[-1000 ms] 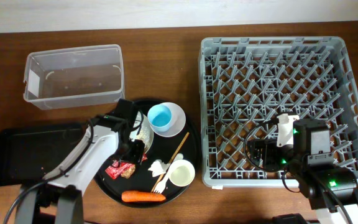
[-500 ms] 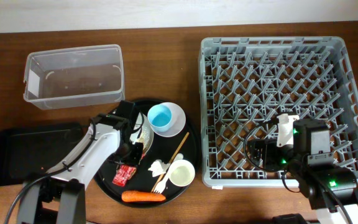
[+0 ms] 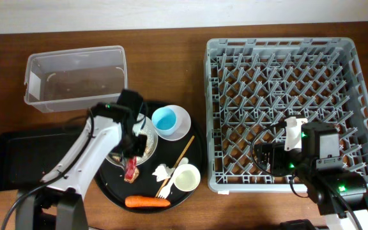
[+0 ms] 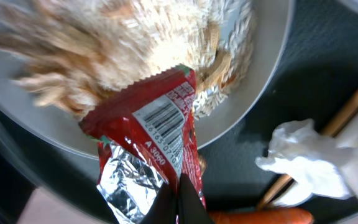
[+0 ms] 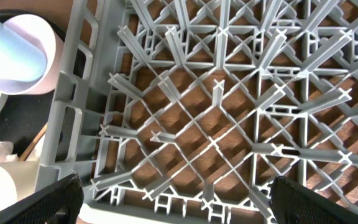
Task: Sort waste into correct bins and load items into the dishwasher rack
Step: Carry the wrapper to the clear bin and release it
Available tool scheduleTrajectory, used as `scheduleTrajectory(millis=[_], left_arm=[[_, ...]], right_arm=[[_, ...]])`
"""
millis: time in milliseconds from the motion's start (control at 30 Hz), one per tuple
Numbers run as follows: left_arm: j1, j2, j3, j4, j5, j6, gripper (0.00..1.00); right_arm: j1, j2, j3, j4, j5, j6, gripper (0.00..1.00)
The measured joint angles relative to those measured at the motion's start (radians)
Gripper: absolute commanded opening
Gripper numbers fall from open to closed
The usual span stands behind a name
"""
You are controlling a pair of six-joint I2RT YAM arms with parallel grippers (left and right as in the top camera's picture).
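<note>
Left gripper (image 4: pixel 180 202) is clamped on the red wrapper (image 4: pixel 148 137), jaws pinched together on one end of it. Beyond the wrapper, as the wrist camera sees it, sits the white plate (image 4: pixel 263 81) heaped with beige food scraps (image 4: pixel 123 37). Right of the fingertips lie the crumpled tissue (image 4: pixel 303 155) and chopstick (image 4: pixel 353 106); the carrot (image 4: pixel 260 216) is just beside them, at the lower edge. All of these rest on the round black tray (image 3: pixel 112 186). The clear tub (image 3: pixel 75 80) and shallow black tray (image 3: pixel 30 160) stand apart from the left gripper, off to the left side of its arm. Right gripper (image 5: pixel 176 186) is spread wide over the near edge of the grey rack (image 3: pixel 280 64), gripping nothing, pegs directly beneath it.
</note>
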Motion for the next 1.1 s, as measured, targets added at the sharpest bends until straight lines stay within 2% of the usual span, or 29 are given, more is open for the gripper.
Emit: scheduleTrajectory(millis=[133, 300, 533, 633, 767, 900, 1033, 1067, 1100], left_arm=[[0.0, 0.003, 0.177, -0.039, -0.035, 0.0, 0.01], [0.02, 0.003, 0.328, 0.01, -0.106, 0.0, 0.0], [0.195, 0.005, 0.34, 0.291, -0.1, 0.0, 0.01], [0.259, 0.023, 0.343, 0.431, -0.08, 0.0, 0.05], [0.301, 0.093, 0.345, 0.607, -0.066, -0.002, 0.06], [0.304, 0.177, 0.346, 0.687, -0.062, -0.003, 0.06], [0.304, 0.275, 0.346, 0.705, -0.06, 0.0, 0.34], [0.304, 0.291, 0.346, 0.702, -0.059, -0.009, 0.46], [0.304, 0.301, 0.346, 0.697, -0.059, -0.008, 0.5]], right_arm=[[0.0, 0.0, 0.0, -0.002, 0.0, 0.0, 0.99], [0.0, 0.0, 0.0, -0.006, 0.0, 0.001, 0.99], [0.0, 0.0, 0.0, -0.016, 0.0, 0.0, 0.99], [-0.001, 0.0, 0.0, -0.018, 0.0, 0.001, 0.99], [-0.001, 0.0, 0.0, -0.027, 0.0, 0.0, 0.99], [-0.001, 0.0, 0.0, -0.04, 0.0, 0.0, 0.99], [-0.001, 0.0, 0.0, -0.041, 0.0, 0.0, 0.99], [-0.001, 0.0, 0.0, -0.041, 0.0, 0.0, 0.99], [-0.001, 0.0, 0.0, -0.041, 0.0, 0.0, 0.99]])
